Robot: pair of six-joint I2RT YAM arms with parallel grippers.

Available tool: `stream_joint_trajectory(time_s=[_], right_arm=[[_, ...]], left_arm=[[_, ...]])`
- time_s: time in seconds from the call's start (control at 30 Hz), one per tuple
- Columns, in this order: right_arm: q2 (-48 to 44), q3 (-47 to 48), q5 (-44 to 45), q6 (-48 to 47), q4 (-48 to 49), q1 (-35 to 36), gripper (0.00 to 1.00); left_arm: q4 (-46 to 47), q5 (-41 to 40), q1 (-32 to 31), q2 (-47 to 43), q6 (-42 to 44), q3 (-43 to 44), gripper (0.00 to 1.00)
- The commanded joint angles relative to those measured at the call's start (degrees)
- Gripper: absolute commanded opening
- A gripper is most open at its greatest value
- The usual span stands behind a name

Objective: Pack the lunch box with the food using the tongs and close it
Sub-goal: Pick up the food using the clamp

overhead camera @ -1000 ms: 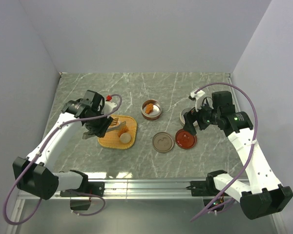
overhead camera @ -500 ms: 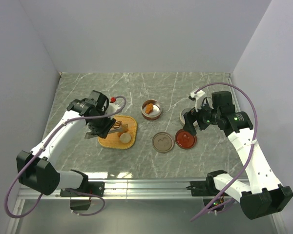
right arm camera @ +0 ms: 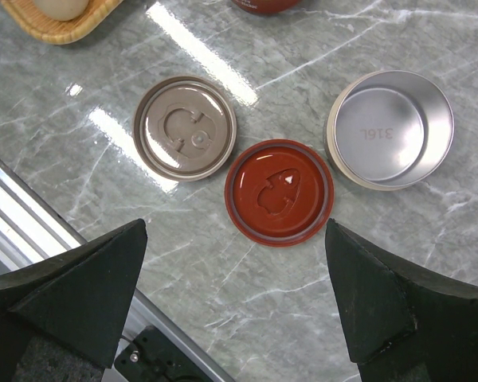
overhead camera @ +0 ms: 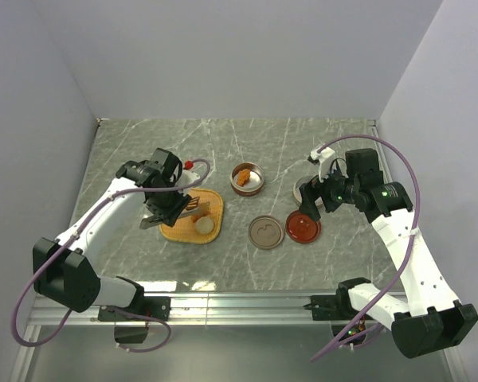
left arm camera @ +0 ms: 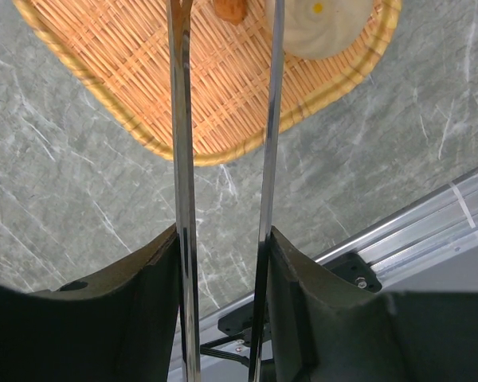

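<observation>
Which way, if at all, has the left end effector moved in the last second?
Yes. In the top view the left end effector, gripping the tongs, has shifted right, farther over the woven tray at its left edge.
</observation>
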Motion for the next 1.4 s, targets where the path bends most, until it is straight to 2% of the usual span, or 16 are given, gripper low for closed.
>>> stream_joint_trajectory(time_s=[0.0,0.23,0.63,0.93,1.37], right_arm=[[-0.1,0.8,0.6,-0.2,-0.2,-0.5,1.00],[0.0,0.8,0.4,-0.2,-0.2,-0.5,1.00],[0.0,1.3,0.5,-0.2,-0.5,-0.5,1.00],[-0.2,0.9,0.5,-0.3,-0.4,-0.6,1.00],[-0.2,0.8,0.3,-0.2,0.2,-0.5,1.00]], left_arm=[[0.7,-0.9,-0.4,0.5,0.1,0.3,0.48],[0.6,-2.6,-0.4,-0.3,0.4,0.0,0.50],[1.4,-1.6,-1.3,2.0,0.5,0.2,0.48],[0.4,-1.2,-1.3,2.7,-0.3,2.6,0.32],[-0.8,-2.1,-1.3,2.0,-1.2,11.0,0.21]])
